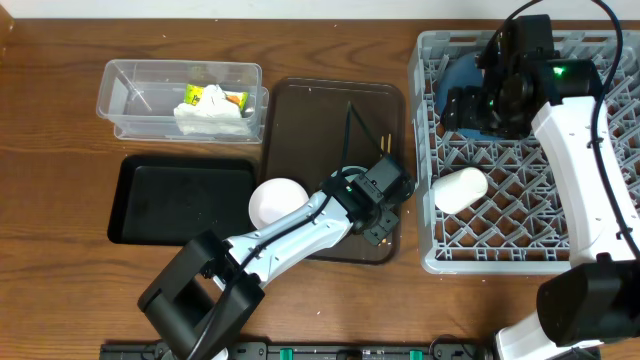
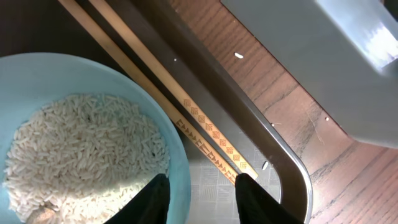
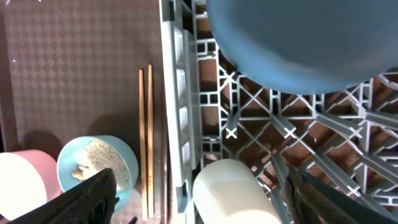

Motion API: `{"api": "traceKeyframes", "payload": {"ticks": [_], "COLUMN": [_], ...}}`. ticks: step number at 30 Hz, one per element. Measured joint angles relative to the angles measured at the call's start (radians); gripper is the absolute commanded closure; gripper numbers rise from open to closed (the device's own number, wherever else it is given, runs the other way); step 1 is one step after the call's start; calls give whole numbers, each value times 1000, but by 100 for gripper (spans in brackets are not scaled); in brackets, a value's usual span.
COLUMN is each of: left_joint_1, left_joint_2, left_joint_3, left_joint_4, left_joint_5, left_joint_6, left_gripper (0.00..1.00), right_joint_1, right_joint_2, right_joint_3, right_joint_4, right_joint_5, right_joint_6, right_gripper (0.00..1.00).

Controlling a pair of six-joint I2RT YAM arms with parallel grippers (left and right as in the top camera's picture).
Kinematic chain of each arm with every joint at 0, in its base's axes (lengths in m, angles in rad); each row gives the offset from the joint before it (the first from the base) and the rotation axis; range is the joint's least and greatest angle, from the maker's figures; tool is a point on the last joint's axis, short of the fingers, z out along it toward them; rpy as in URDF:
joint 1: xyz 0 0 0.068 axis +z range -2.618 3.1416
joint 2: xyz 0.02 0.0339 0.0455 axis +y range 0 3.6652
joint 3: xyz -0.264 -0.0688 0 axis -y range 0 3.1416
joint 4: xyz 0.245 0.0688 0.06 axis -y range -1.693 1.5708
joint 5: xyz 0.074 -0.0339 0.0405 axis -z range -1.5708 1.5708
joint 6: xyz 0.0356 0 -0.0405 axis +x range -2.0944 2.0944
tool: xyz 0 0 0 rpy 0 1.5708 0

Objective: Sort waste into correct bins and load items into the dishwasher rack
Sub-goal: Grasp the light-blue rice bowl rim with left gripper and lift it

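Left gripper: partly open, astride the near rim of the light-blue bowl. One finger is inside over the rice, the other outside over the brown tray. There is a visible gap between the outer finger and the rim, so it's not clamped on anything. The bowl sits on the tray's right half, about half full of rice.

Chopsticks lie side by side on the tray, just right of the bowl and along the tray's right edge. A couple of stray grains: one on the tray lip, one on the table beyond it.

White bowl is on the tray's left near corner, next to the blue bowl. Black tray is left of the brown tray, nothing visible in it.

Rack is on the right side of the table. A pale cup lies on its side in it, near the left wall.

Right gripper: wide open over the rack, holding nothing, with the cup below it and nearer the robot. The dark-blue plate is in the rack's far left corner, just beyond the gripper.

Clear tub is far left and holds the crumpled napkin and the yellow-orange wrapper.
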Motion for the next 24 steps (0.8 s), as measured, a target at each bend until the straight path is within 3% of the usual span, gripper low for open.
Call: {"api": "traceKeyframes", "payload": {"ticks": [12, 23, 24], "left_joint_1": [0, 0, 0], "left_joint_2": [47, 69, 68], "left_joint_3": [0, 0, 1], "left_joint_4": [26, 30, 34], "left_joint_5": [0, -4, -8], "left_joint_6": [-16, -20, -16], "left_gripper": [64, 94, 94], "right_joint_1": [0, 0, 0], "right_joint_2": [0, 0, 0], "right_joint_3": [0, 0, 0], "right_joint_4": [-17, -23, -23], "right_joint_5": [-1, -2, -2], "right_joint_6": [-32, -40, -40], "right_gripper": [15, 15, 15]}}
